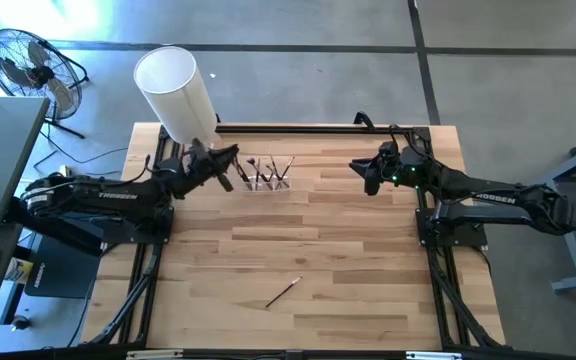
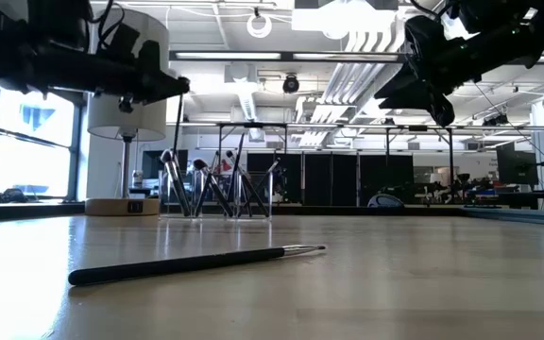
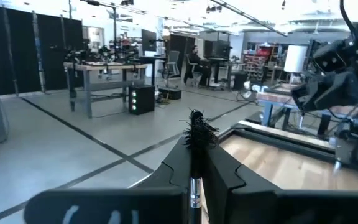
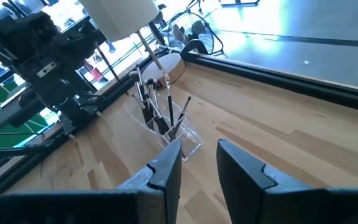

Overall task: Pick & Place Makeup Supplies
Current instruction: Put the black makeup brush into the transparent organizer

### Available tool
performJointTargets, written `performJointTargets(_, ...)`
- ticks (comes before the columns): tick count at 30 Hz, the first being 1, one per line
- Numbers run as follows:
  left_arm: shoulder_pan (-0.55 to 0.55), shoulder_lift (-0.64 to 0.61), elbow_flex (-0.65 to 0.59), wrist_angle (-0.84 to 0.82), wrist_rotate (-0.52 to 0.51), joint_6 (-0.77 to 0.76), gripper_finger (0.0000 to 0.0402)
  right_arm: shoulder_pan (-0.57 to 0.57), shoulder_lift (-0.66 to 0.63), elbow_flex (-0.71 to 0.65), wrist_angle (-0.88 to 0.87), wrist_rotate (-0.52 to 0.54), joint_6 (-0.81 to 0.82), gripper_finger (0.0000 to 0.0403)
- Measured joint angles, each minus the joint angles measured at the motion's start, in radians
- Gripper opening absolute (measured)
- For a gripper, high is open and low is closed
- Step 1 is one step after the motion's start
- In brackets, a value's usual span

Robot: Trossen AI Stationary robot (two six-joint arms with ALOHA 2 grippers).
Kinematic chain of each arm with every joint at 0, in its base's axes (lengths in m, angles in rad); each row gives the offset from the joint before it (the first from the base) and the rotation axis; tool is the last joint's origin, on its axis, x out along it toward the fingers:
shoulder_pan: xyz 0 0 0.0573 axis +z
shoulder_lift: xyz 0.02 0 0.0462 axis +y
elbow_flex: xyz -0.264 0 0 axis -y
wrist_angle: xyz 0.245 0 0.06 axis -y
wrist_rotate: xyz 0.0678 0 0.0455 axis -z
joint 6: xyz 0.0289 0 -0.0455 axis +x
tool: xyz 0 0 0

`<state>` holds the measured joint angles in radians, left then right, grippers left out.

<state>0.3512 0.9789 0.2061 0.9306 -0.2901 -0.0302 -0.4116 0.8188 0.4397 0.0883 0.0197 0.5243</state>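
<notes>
While the right gripper (image 4: pixel 197 165) waits parted, the left gripper (image 3: pixel 194 163) pinches a brush (image 3: pixel 196 134) upright between its jaws.

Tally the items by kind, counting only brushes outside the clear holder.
Brushes outside it: 2, a loose brush on the table and a held brush in the left gripper; right gripper holds none
Clear holder: 1
White cylinder: 1
Total: 4

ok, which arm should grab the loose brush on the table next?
Right, probably. The right tool is open and empty above the table. The left tool is shut on a brush beside the clear holder. The loose brush lies mid-table toward the near edge, about equally far from both.
</notes>
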Motion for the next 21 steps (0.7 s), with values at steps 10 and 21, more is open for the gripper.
performJointTargets(10, 0.097, 0.086, -0.001, 0.052, 0.138, -0.028, 0.0010, 0.000, 0.000, 0.000, 0.006, 0.000, 0.000, 0.0096)
performJointTargets(21, 0.094, 0.241, -0.001, 0.073, 0.150, -0.031, 0.0016, 0.000, 0.000, 0.000, 0.006, -0.002, 0.000, 0.0096)
